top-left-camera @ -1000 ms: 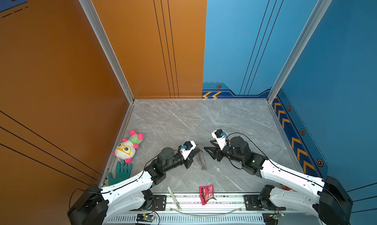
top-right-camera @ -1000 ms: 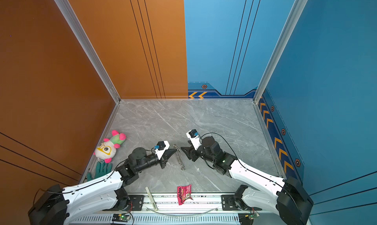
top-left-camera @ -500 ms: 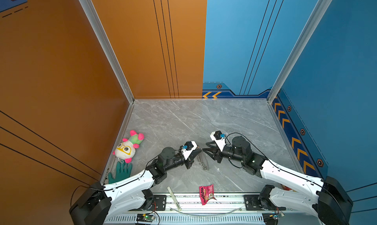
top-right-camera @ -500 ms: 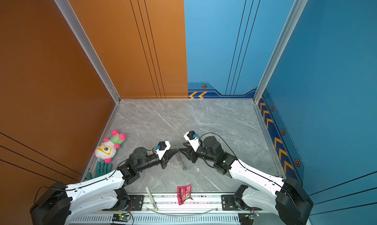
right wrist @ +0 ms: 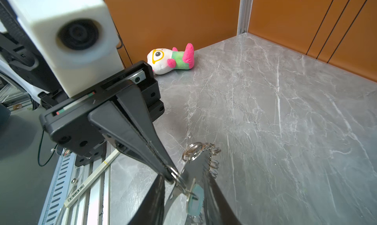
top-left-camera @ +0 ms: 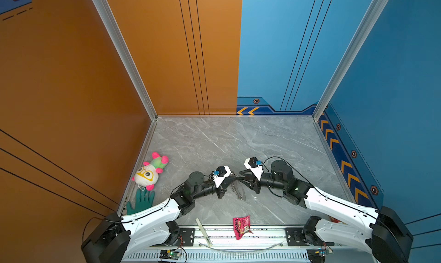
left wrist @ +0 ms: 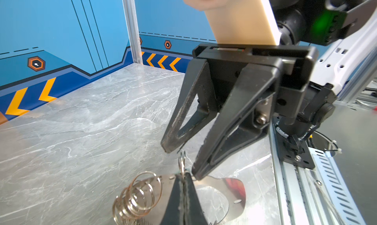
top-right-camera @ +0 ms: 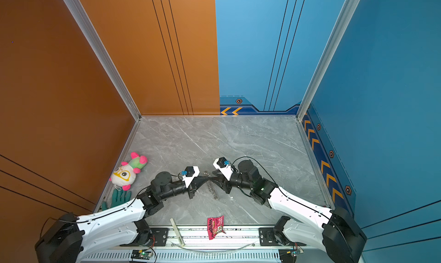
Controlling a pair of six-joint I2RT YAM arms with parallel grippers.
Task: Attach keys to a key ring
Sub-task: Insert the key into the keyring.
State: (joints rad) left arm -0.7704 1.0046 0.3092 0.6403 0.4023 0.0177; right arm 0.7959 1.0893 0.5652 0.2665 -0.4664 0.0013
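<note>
The key ring (top-left-camera: 238, 192) hangs between the two grippers in both top views, its chain of small silver rings (top-right-camera: 212, 188) drooping to the floor. My left gripper (left wrist: 184, 178) is shut, pinching one small ring (left wrist: 182, 164) at the edge of the shiny flat band (left wrist: 218, 195). From that ring hangs the key's pale blue tag (right wrist: 196, 197); the key itself shows only edge-on. My right gripper (right wrist: 183, 180) faces the left gripper (right wrist: 170, 176) tip to tip. Its jaws stand a little apart on either side of the tag and ring, not pressing on them.
A white-and-pink plush toy (top-left-camera: 150, 171) and a green glove (top-left-camera: 140, 202) lie by the orange left wall. A red snack packet (top-left-camera: 241, 226) and a white strip (top-left-camera: 202, 230) rest on the front rail (top-left-camera: 262, 235). Grey marble floor (top-left-camera: 226, 142) stretches behind.
My right gripper has moved left up to the left gripper's tips and its jaws have narrowed around the hanging tag. The left gripper stays shut on the ring.
</note>
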